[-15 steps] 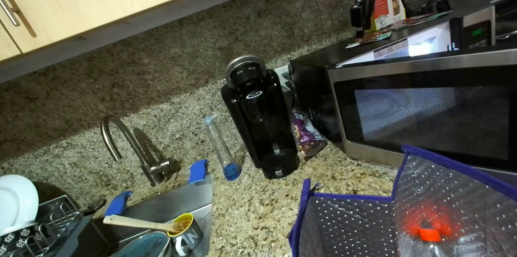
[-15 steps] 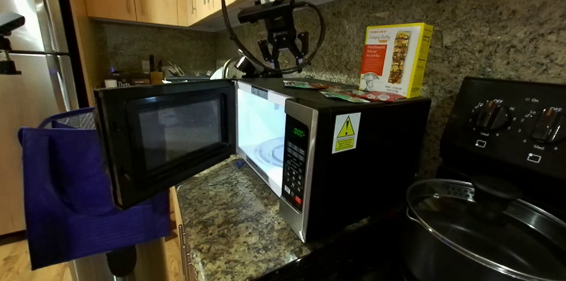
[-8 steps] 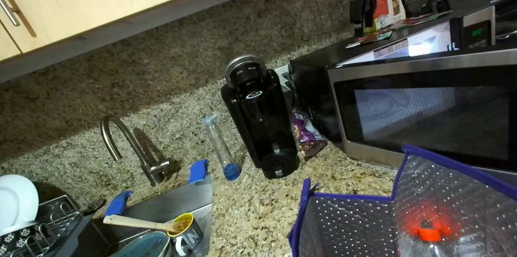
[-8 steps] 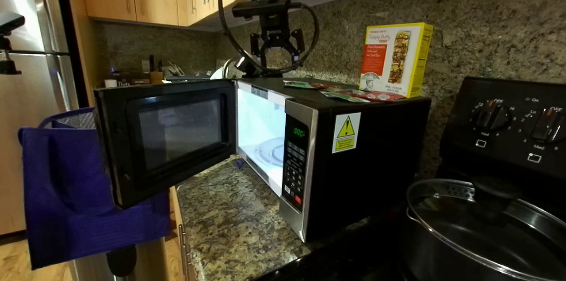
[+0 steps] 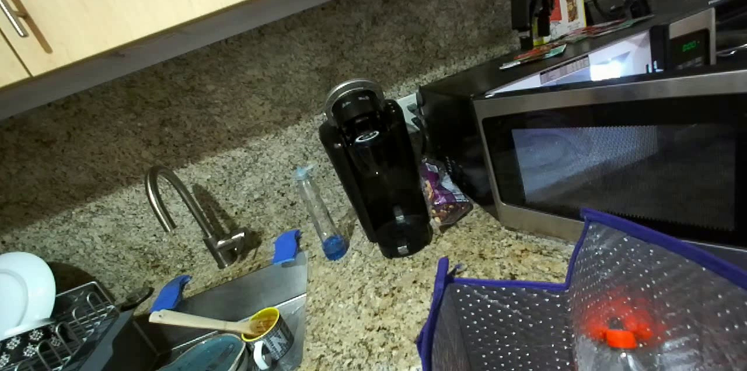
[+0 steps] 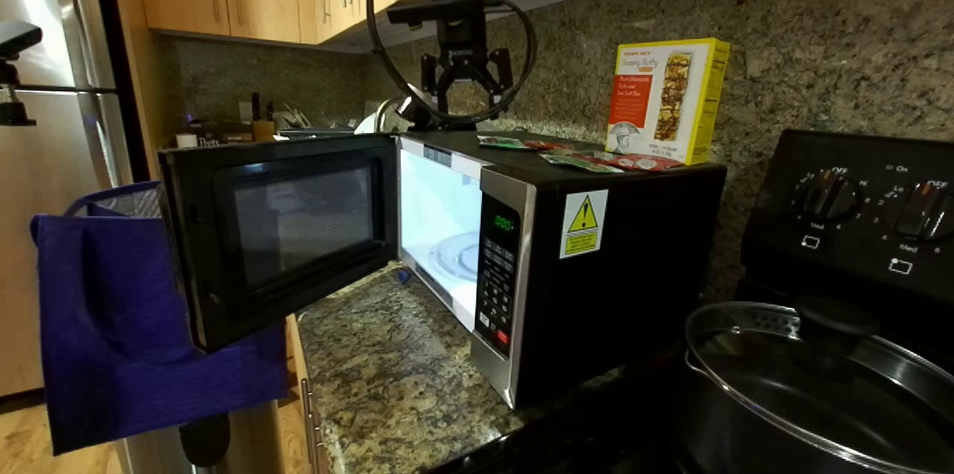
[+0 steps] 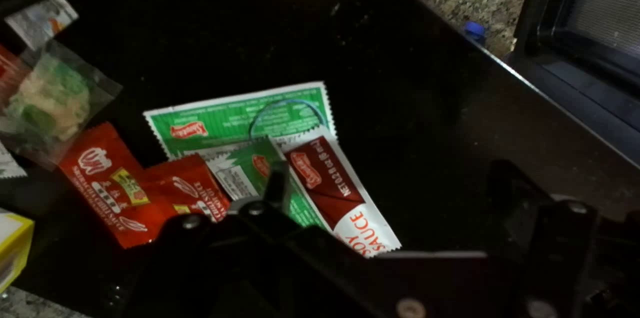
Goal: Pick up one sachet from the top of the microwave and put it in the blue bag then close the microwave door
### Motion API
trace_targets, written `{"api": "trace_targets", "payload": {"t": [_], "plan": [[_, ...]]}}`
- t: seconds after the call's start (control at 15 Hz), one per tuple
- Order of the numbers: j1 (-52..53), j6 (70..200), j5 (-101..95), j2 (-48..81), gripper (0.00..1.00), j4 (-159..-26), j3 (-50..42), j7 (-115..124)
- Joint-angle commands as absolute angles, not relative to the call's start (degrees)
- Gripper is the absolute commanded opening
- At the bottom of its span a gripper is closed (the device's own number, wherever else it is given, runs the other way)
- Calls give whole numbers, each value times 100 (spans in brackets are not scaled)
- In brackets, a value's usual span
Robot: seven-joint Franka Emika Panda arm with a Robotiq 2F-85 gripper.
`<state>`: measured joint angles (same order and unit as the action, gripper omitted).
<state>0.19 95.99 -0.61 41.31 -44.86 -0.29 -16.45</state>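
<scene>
While your gripper [image 6: 469,103] hangs over the microwave [image 6: 626,273]: you look to be at the pick-up, the first of three steps.
Fingers [image 7: 276,190]: apart, with nothing held between them; whether a tip touches anything below, you cannot tell.
Sachet [image 7: 227,120]: flat on the microwave's top, green and white, its lower edge in the wrist view overlapped by a second green packet [image 7: 245,157] and a soy sauce packet [image 7: 335,198]; red packets [image 7: 102,193] lie just beside.
Gap between the fingers: the sachet seems mostly to one side of it, so you probably need to slide across, come down and pinch one alone; the overlap could bring up two.
Blue bag [image 5: 508,324]: its mouth gapes near the microwave, ready for the drop.
Microwave door [image 6: 302,224]: wide open; leave it for last, when a push should close it.
</scene>
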Motion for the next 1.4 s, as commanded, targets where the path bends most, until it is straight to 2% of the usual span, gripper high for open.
{"api": "trace_targets", "payload": {"t": [0.0,0.33,1.33], "plan": [[5,9000,45,4120,100,-4299,-24,-1303],[-14,8768,57,4174,100,-4145,2,-1304],[54,9586,32,4138,100,-4450,-117,-924]]}}
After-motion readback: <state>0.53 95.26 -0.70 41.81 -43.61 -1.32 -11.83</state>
